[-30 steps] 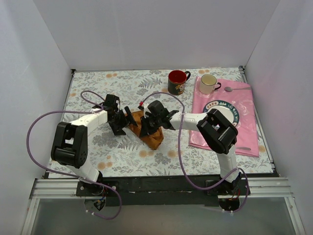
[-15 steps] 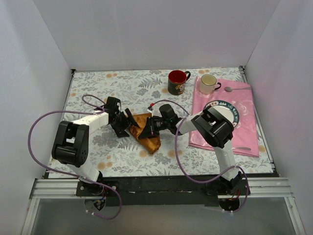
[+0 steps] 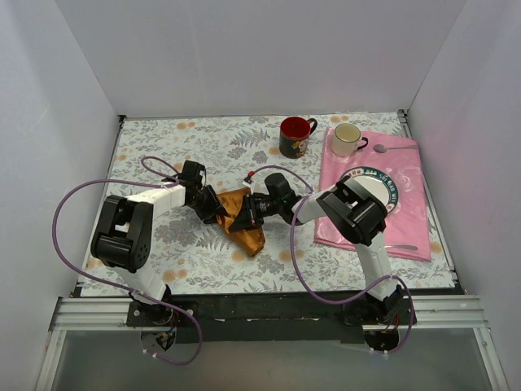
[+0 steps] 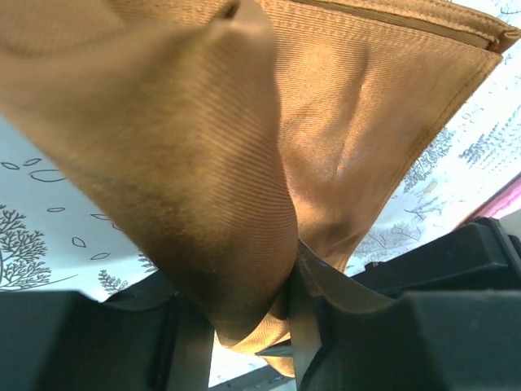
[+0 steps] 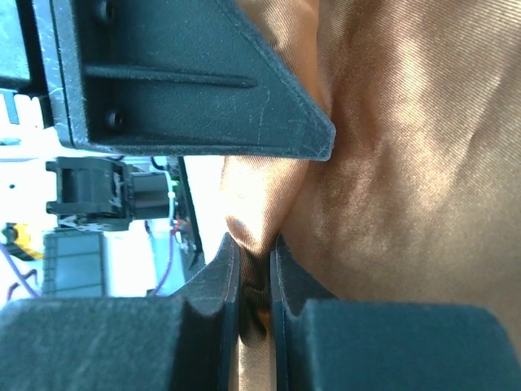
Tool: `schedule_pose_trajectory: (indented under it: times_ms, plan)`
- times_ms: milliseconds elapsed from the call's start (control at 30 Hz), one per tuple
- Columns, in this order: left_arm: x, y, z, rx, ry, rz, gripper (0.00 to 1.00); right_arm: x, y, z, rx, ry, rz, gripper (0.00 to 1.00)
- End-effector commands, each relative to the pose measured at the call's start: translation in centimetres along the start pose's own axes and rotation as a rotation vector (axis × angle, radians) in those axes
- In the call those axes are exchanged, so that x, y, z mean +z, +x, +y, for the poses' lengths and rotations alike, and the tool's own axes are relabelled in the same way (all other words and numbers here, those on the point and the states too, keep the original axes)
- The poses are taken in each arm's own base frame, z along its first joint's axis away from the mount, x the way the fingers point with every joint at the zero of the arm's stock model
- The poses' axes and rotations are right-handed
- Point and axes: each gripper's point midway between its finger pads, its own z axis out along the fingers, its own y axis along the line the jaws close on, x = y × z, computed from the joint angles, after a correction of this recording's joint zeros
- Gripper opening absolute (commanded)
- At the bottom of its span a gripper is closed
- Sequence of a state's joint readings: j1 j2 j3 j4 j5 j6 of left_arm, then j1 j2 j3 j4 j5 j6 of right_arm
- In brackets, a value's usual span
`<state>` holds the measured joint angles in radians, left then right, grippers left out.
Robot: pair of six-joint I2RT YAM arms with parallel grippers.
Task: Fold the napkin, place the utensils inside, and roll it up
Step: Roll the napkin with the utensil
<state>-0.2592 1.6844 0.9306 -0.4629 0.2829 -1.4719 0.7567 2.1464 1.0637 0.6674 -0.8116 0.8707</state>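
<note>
Our right gripper (image 5: 255,273) pinches a fold of the napkin (image 3: 247,228). We think the left gripper (image 4: 244,326) clamps it too.

Napkin (image 4: 350,114): woven cloth, fine ribbed weave, soft satin sheen, creased.
Right gripper (image 5: 255,248): black plastic, matt, faint scratches.
Left gripper (image 4: 244,322): black plastic, matt, smooth.
Tablecloth (image 3: 203,138): printed, matt.
Pink cloth (image 3: 407,224): slight sheen.
Red mug (image 3: 295,136), cream mug (image 3: 347,139): glossy glaze.
Spoon (image 3: 392,149): shiny metal.
</note>
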Motion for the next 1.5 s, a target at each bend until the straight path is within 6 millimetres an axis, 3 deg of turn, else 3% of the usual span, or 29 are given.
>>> schedule_pose_trajectory:
  times_ms: [0,33,133,333,367,467,567,767,1033,1133,1267,1333,1467]
  plan:
    - [0.6,-1.0,1.8,0.036,-0.089,-0.049,0.17,-0.4,-1.0,1.2,-0.11,0.001,0.016,0.01]
    - [0.7,-0.9,1.8,0.038,-0.091,-0.042,0.08,-0.4,-0.9,1.0,-0.107,0.022,0.023,0.01]
    - [0.9,-0.7,1.9,0.032,-0.093,-0.031,0.0,-0.8,-1.2,0.4,-0.138,0.09,0.034,0.01]
    - [1.1,-0.4,1.6,0.04,-0.075,-0.007,0.0,-2.0,-3.0,0.1,-0.317,0.275,0.051,0.38]
    - [1.1,-0.3,1.5,0.044,-0.071,-0.001,0.0,-2.5,-2.2,-0.3,-0.311,0.325,0.087,0.49]
    - [1.0,0.0,1.0,0.053,-0.044,0.023,0.0,-3.0,-2.5,0.3,-0.449,0.427,0.112,0.66]
    - [1.0,0.2,0.7,0.062,-0.034,0.041,0.0,-3.0,-2.5,0.9,-0.589,0.514,0.132,0.77]
    - [1.0,0.6,0.9,0.056,-0.028,0.06,0.0,-2.0,-1.1,1.1,-0.773,0.652,0.151,0.83]
    - [1.1,1.1,1.5,0.038,-0.014,0.08,0.0,-1.7,-0.2,-1.3,-1.0,0.97,0.175,0.8]
    - [1.0,1.1,1.6,0.044,-0.006,0.077,0.0,-2.0,-0.1,-2.2,-1.028,1.036,0.178,0.7]
    - [1.0,1.3,1.6,0.075,0.009,0.08,0.0,-2.2,0.0,-3.1,-1.033,1.058,0.166,0.44]
    - [0.6,1.3,1.6,0.102,0.017,0.071,0.0,-2.1,0.4,-3.4,-1.03,1.047,0.171,0.35]
    - [-1.1,0.6,1.0,0.138,0.051,0.005,0.34,-1.9,0.9,-3.9,-1.019,1.029,0.18,0.16]
